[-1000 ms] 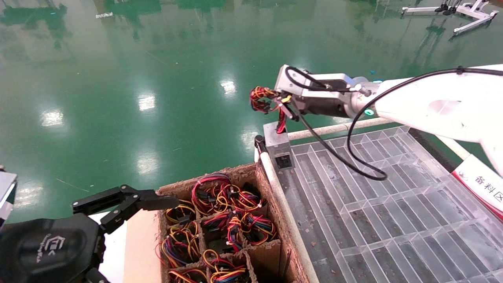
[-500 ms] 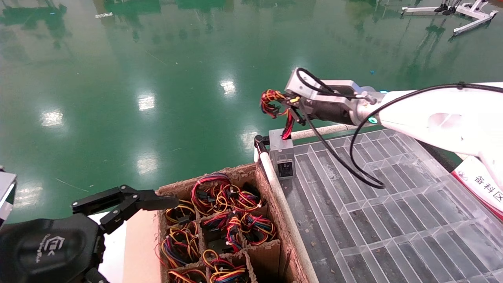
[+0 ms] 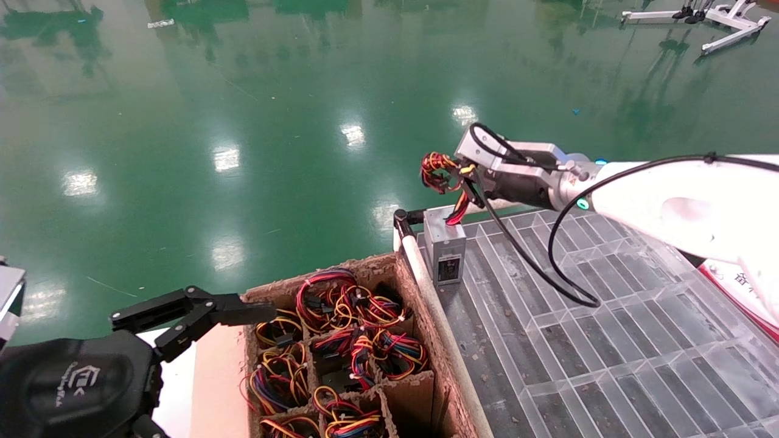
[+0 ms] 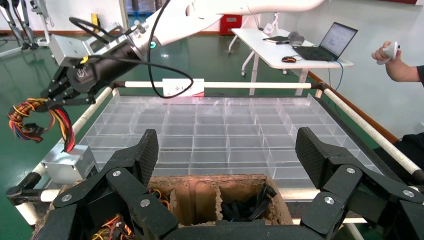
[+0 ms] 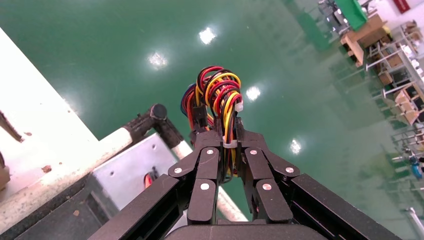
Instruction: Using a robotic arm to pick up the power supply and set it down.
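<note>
My right gripper (image 3: 457, 177) on the white robotic arm (image 3: 669, 194) is shut on the red, yellow and black wire bundle (image 5: 217, 92) of the power supply (image 3: 444, 252). The grey box with its dark label hangs upright from those wires at the far left corner of the clear tray (image 3: 608, 340). I cannot tell whether its base touches the tray. In the left wrist view the power supply (image 4: 67, 164) sits beside the rail, below the right gripper (image 4: 55, 100). My left gripper (image 4: 227, 145) is open and holds nothing, parked over the cardboard crate (image 4: 220, 195).
The cardboard crate (image 3: 420, 389) holds several coils of coloured wire in its cells. A white rail (image 3: 438, 328) runs between crate and tray. A red-and-white sign (image 3: 742, 286) lies at the tray's right. A desk with a laptop (image 4: 330, 42) and a person stand beyond.
The right gripper has carried the power supply rightward and down at the tray's far left corner. The left arm has not moved.
</note>
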Robot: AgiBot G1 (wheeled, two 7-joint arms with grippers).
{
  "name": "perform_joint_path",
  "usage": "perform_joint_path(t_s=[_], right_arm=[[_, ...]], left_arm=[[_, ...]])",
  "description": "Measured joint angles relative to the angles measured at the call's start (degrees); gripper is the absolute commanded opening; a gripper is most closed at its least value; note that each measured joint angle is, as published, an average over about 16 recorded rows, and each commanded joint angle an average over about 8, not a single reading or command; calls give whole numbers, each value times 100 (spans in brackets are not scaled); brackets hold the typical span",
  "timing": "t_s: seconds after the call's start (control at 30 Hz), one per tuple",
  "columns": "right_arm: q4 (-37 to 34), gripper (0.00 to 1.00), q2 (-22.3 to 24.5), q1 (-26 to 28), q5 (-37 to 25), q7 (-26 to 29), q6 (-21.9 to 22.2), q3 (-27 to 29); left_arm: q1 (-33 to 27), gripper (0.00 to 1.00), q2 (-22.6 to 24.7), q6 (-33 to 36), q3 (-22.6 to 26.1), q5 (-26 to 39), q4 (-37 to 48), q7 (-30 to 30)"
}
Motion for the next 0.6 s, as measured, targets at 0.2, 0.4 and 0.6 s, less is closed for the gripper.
perform_joint_path(t_s=[0.2, 0.4, 0.6], right_arm=[[1, 100, -5, -47, 10, -2, 55, 5], [2, 100, -5, -53, 12, -2, 60, 7], [-20, 100, 23, -1, 13, 59, -34, 9]], left_arm=[[1, 100, 0, -1, 0, 0, 0, 0], [1, 100, 0, -1, 0, -1, 1, 0], [1, 100, 0, -1, 0, -1, 1, 0]])
